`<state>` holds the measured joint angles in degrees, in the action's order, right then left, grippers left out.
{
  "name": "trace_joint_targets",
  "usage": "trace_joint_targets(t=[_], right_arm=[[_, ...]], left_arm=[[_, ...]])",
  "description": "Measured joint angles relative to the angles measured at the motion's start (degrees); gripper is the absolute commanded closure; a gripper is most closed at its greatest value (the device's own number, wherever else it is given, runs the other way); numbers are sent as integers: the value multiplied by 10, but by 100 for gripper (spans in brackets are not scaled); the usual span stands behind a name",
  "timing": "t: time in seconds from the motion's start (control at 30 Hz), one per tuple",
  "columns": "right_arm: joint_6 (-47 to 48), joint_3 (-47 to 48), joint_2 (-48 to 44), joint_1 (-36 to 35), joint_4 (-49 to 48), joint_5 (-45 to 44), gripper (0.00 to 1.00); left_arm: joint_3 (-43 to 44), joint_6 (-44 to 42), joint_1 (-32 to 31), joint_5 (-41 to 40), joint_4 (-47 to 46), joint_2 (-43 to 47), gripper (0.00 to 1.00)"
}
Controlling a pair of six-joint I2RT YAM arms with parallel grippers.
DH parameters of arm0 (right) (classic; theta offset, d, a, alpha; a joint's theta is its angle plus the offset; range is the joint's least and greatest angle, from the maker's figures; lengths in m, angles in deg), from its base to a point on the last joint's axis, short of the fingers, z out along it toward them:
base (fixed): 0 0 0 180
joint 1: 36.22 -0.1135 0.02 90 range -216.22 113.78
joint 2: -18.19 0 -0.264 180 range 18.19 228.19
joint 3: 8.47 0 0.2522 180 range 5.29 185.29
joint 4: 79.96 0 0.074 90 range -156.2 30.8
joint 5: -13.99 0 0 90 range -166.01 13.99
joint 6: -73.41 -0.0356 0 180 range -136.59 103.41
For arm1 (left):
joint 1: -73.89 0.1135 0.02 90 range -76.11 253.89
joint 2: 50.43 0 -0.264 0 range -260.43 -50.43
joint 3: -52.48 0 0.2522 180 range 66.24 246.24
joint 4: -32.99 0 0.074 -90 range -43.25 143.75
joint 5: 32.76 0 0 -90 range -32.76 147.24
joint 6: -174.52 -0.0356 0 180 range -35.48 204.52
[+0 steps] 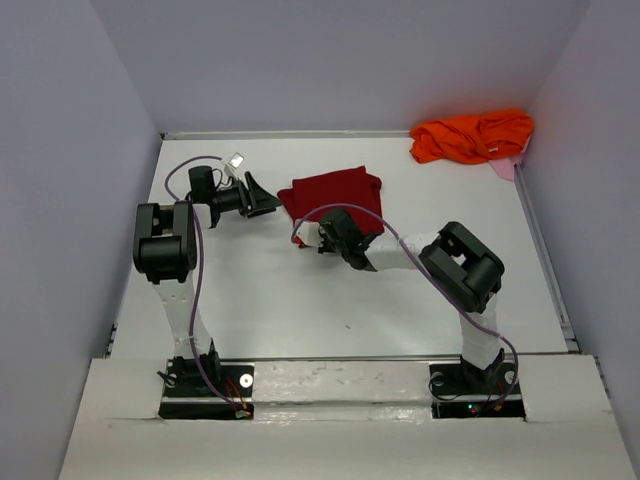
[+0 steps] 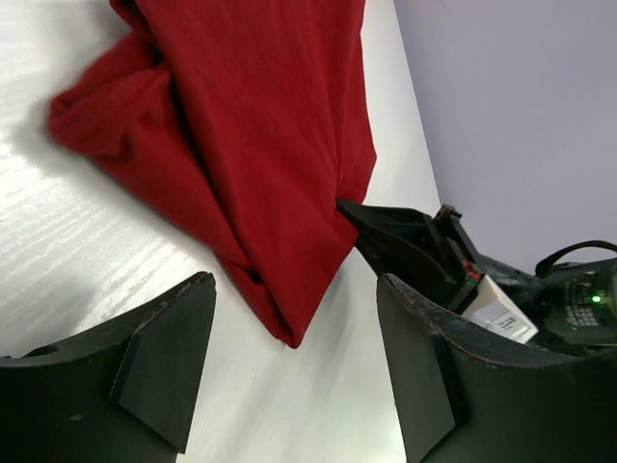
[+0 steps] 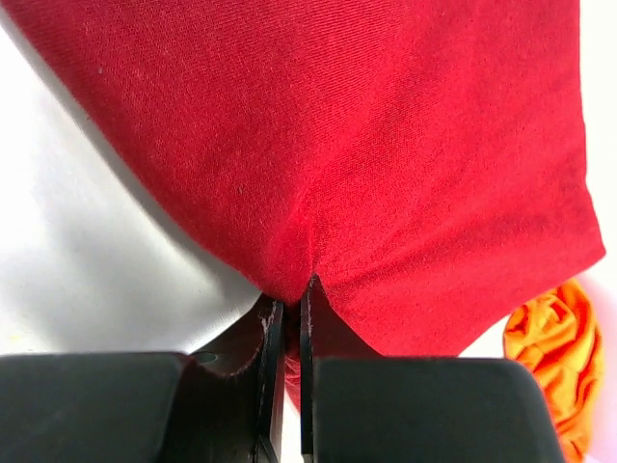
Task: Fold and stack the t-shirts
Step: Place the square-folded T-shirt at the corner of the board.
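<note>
The dark red t-shirt [image 1: 335, 190] lies folded in a compact bundle in the middle of the table, in the upper middle of the left wrist view [image 2: 251, 125] and filling the right wrist view [image 3: 366, 145]. My right gripper [image 1: 338, 225] [image 3: 289, 289] is shut on the shirt's near edge, with cloth pinched between its fingers. My left gripper [image 1: 268, 197] [image 2: 294, 285] stands open just left of the shirt, its jaws on either side of a pointed corner of cloth without touching it. The orange t-shirt [image 1: 470, 135] [image 3: 554, 357] lies crumpled in the far right corner.
Grey walls [image 1: 80, 150] close in the white table [image 1: 300, 300] on the left, back and right. A pale pink piece [image 1: 505, 168] sticks out under the orange t-shirt. The right gripper's black body [image 2: 415, 251] sits close to my left fingers.
</note>
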<state>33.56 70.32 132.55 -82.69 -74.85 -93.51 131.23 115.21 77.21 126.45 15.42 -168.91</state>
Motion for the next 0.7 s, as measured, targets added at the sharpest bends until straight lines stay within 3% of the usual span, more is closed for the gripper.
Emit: trace_joint_targets(t=[0.7], right_arm=[[-24, 100, 0, 12, 97, 19, 100]], left_arm=[[-46, -48, -32, -38, 20, -1, 23]])
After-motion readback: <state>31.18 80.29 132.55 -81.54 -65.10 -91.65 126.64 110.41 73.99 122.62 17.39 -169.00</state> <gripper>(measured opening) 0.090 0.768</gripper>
